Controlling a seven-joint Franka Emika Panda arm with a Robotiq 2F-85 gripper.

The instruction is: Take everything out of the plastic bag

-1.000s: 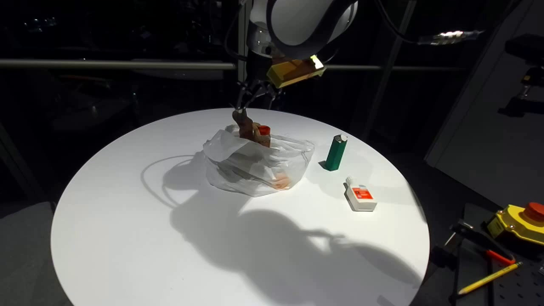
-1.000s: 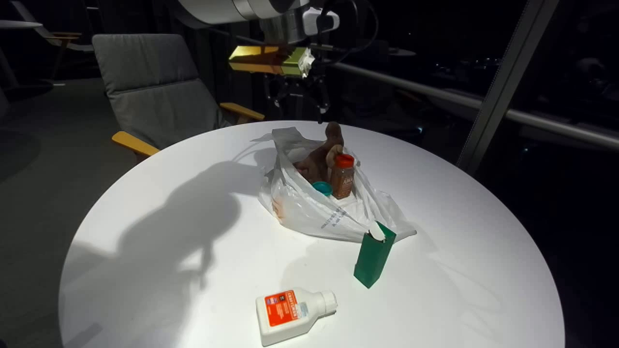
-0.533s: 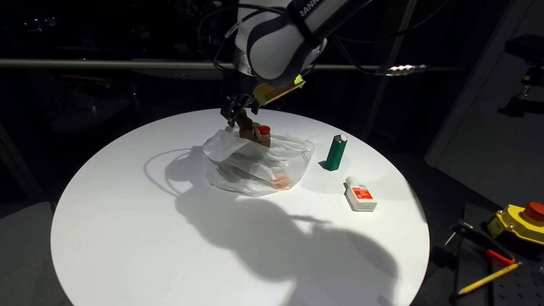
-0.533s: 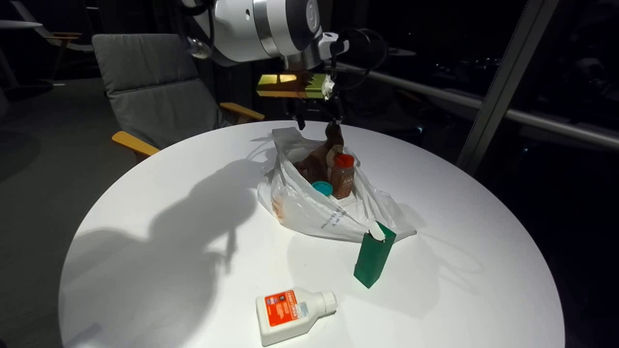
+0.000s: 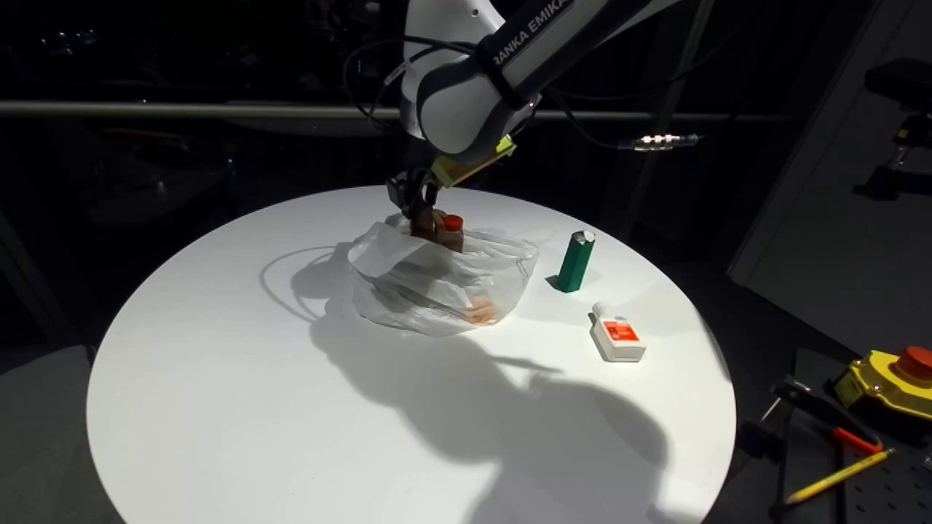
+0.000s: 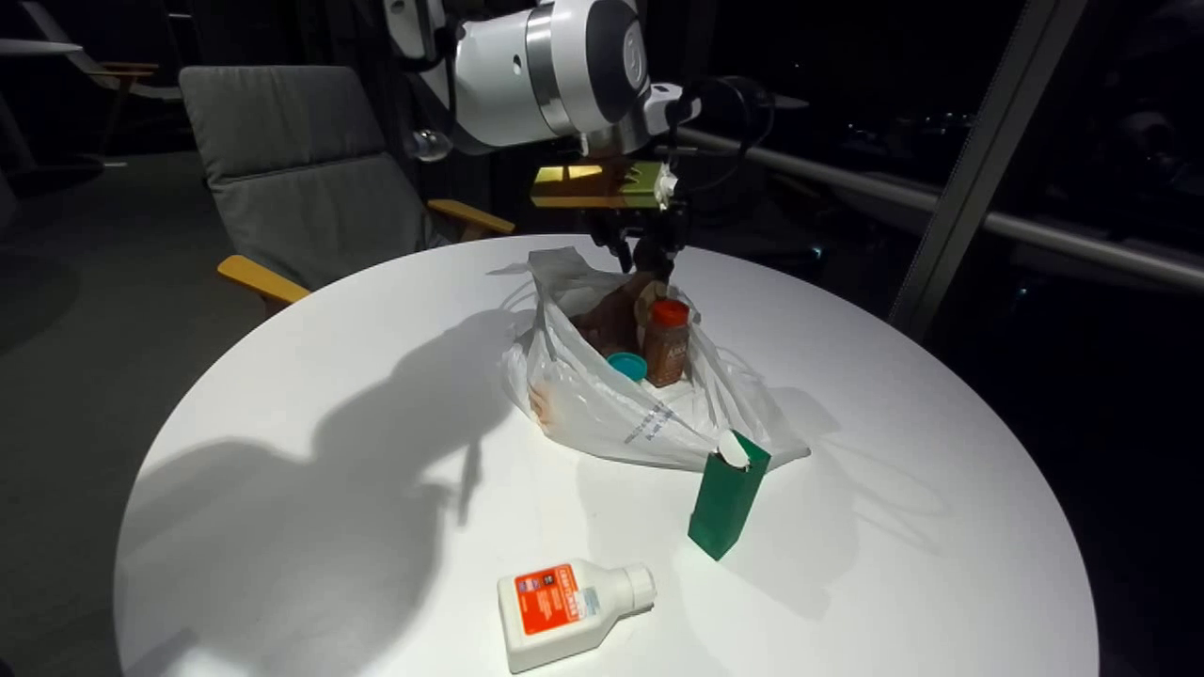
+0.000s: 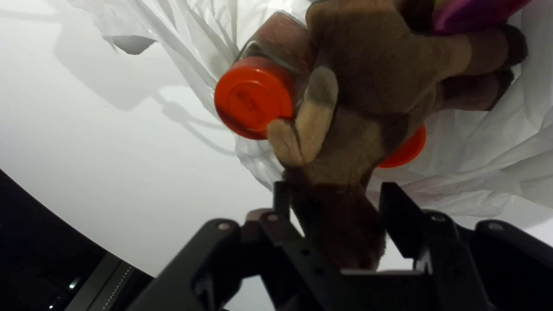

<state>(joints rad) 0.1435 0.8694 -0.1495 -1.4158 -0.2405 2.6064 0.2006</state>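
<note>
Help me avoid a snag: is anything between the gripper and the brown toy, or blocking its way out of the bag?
Nothing visible bars the gripper: its jaws straddle the brown plush toy. On the way out, the plastic bag rises beside the toy's lower part; the red-lidded jar sits close.

In the foreground there is one round white table, with one plastic bag, one brown plush toy, one red-lidded jar, one small round teal object, one white bottle with one orange-red label, and one slim green container. The wrist view adds one orange-red disc, partly covered, and one magenta object, cut off at the edge. There is one robot arm, one yellowish box on it, and one gripper with two fingers. Armchairs number at least two in an exterior view; there is one yellow pencil and one emergency-stop button.
</note>
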